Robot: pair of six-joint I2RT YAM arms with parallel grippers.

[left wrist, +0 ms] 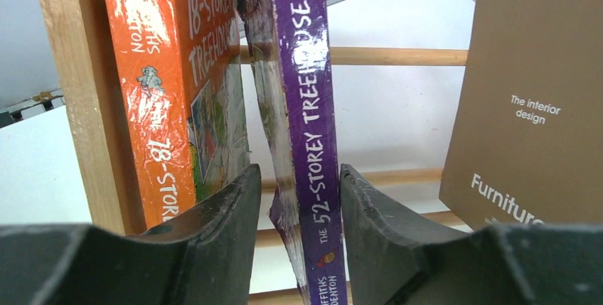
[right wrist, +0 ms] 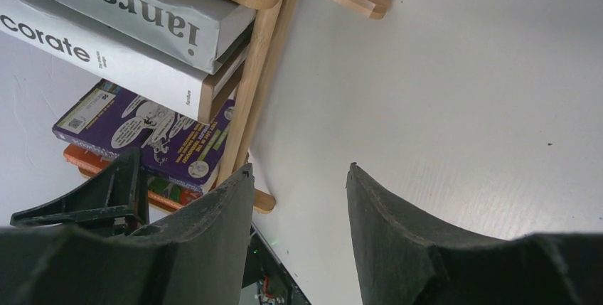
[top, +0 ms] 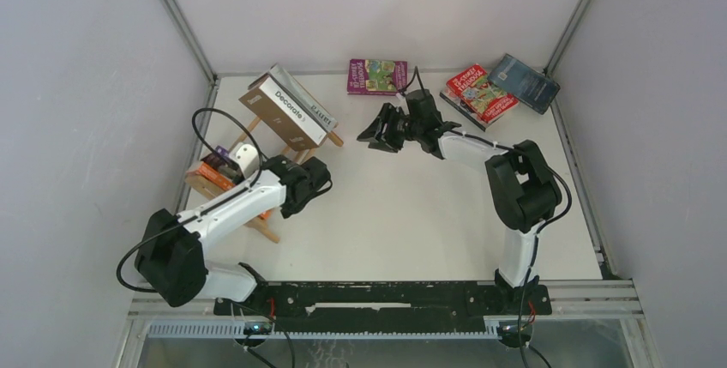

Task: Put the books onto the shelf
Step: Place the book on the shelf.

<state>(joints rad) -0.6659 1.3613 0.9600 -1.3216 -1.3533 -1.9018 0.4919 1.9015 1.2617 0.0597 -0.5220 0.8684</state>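
Now the left gripper (left wrist: 299,177) straddles the purple book (left wrist: 313,127) with jaws apart, loose either side of its spine, which runs straight away from the wrist, slotted in the shelf (left wrist: 71,106) just beside the orange book (left wrist: 153,70).

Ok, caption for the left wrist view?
Left gripper straddles the purple book on the shelf, orange book beside it.

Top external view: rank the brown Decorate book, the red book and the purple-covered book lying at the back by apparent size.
1. brown Decorate book: largest, though raised nearer the camera.
2. red book and purple-covered book: about alike, not ranked.
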